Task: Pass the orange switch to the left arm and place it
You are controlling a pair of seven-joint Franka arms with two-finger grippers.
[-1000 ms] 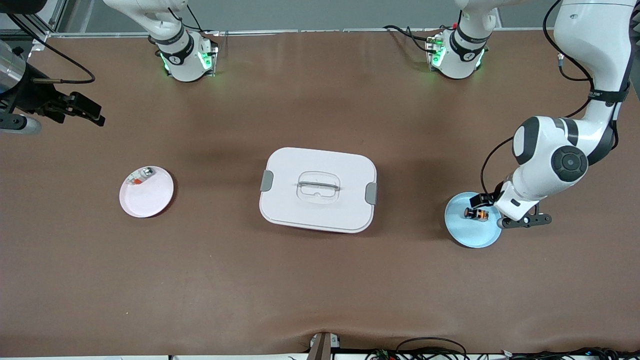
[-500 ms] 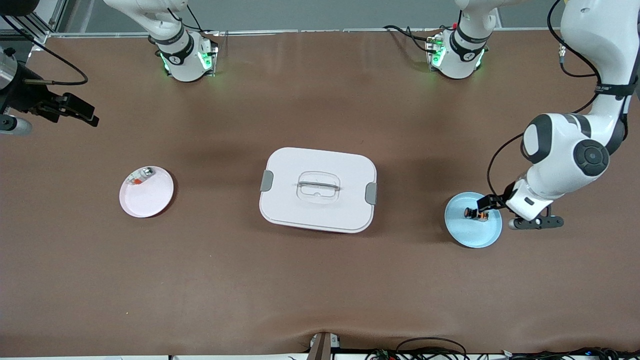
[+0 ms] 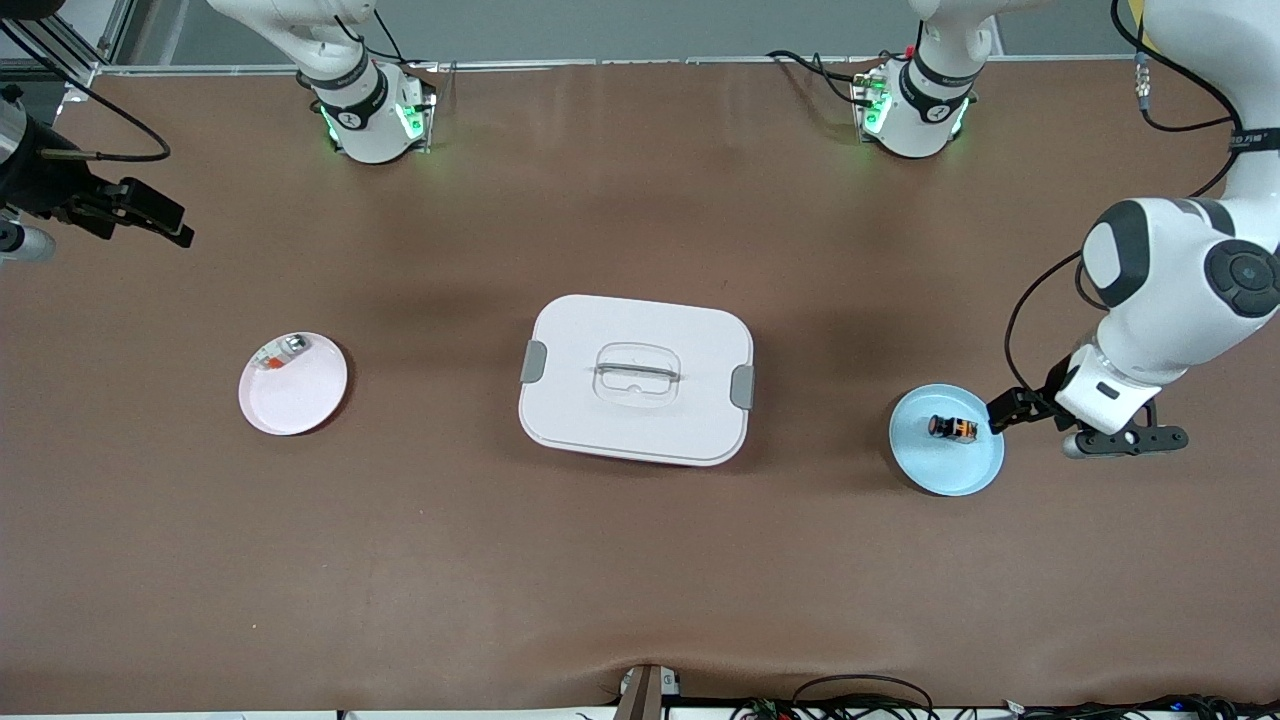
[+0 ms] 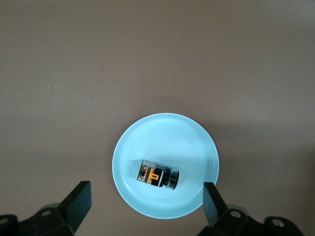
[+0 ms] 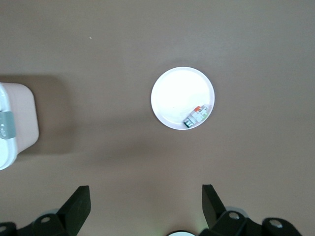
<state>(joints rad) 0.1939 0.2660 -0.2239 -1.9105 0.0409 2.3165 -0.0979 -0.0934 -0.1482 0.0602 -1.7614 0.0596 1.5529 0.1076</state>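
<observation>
The switch [image 3: 952, 428] lay on its side in the blue plate [image 3: 925, 462], lower right of the front view. Probably light, rigid and prone to rolling; pinching across its orange body seemed best. Left claw [image 4: 146, 202] hung spread over the plate; right claw [image 5: 146, 203] waited spread at upper left.

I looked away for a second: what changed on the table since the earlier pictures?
The left gripper, open and empty, drew back off the blue plate toward the left arm's end of the table, leaving the orange switch lying there. The right gripper edged outward. The box and pink plate stayed put.
</observation>
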